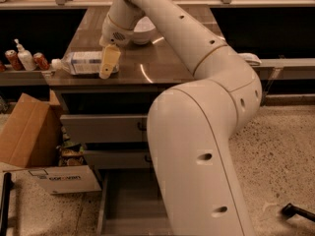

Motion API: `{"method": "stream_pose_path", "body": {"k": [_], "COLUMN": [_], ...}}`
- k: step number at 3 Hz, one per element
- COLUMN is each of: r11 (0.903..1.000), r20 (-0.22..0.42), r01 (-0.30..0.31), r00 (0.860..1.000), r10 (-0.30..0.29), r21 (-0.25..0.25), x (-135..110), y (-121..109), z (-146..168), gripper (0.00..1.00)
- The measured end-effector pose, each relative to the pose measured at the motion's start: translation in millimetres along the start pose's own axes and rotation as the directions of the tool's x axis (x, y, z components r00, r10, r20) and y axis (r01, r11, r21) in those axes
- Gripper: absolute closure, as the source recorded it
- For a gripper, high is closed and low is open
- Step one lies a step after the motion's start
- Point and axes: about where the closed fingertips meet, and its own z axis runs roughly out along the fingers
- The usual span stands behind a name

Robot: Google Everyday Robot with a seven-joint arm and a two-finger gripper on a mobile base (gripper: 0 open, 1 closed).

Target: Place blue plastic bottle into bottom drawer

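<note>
Grasp step is where I am: tool [109,67] sits down at the right-hand end of the blue plastic bottle [82,63], overlapping it from the near side. I cannot tell whether the tool is wide or narrow, but it is not yet clamped on the bottle; its far half is hidden behind the bottle.

Bottle lies on its side at the near left corner of the counter [167,65], white cap pointing left, close to the edge. White bowl [143,30] sits farther back on the counter, mostly behind the wrist.

Bottom drawer [130,200] is pulled out at floor level, below two shut grey drawers, and what I see of its inside looks bare. The arm's big lower link covers its right part. Cardboard box [34,141] stands on the floor just left of the cabinet.

My read: nothing delivered yet, the task is early. Next I need a firm hold near the bottle's middle, a lift off the counter, then a swing toward me and down past the drawer fronts, releasing low over the tray. Risk: a smooth bottle held near one end may tilt or slip.
</note>
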Motion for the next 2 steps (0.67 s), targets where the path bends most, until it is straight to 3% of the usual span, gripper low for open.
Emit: {"method": "stream_pose_path", "body": {"k": [2], "r11": [1.0], "r20": [0.022], "r01": [-0.001], "r00": [1.0], "r10": [0.001], "r21": [-0.006], "x": [-21.6], "y": [12.5], "z": [-6.6], "gripper": [0.64]}}
